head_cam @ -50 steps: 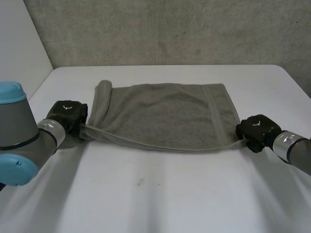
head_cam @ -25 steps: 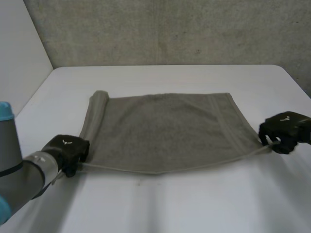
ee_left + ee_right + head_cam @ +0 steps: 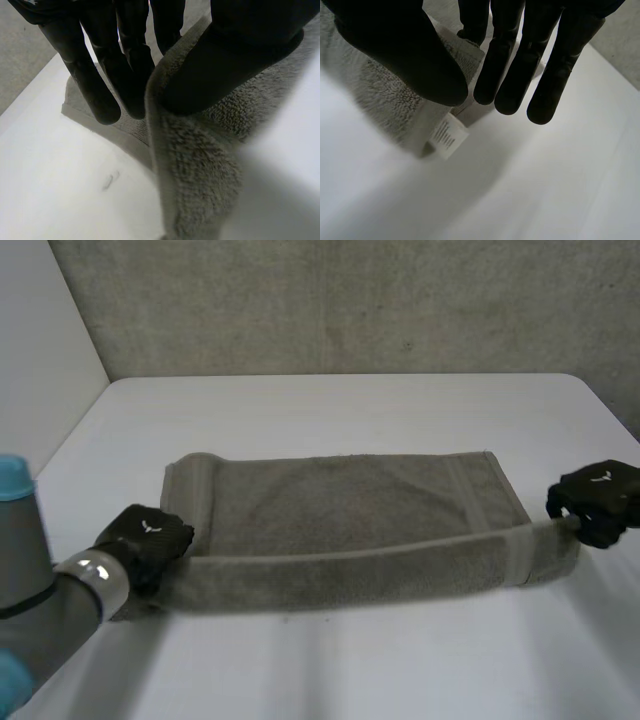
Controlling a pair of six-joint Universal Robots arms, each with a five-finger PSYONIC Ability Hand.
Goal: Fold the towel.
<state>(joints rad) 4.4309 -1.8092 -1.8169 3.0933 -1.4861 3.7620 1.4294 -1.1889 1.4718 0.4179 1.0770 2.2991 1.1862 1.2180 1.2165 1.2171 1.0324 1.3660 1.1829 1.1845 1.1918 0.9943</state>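
Observation:
A grey-brown towel (image 3: 340, 500) lies spread crosswise on the white table (image 3: 350, 660), its near long edge raised in a thick band between my two hands. My left hand (image 3: 145, 535) is at the band's left end; in the left wrist view its thumb (image 3: 235, 55) and fingers (image 3: 125, 70) pinch the towel (image 3: 195, 170) at that corner. My right hand (image 3: 598, 498) holds the band's right end. In the right wrist view its thumb (image 3: 405, 50) and fingers (image 3: 500, 75) close on the towel's corner (image 3: 385, 95), where a white label (image 3: 447, 136) hangs.
A rough grey wall (image 3: 350, 300) stands behind the table's far edge. A small dark mark (image 3: 110, 180) shows on the table by the left hand.
The left hand has come nearer and the right has risen, dragging the towel toward the table's front. Its near edge, stretched thin before, now hangs as a thick band over the towel's front part.

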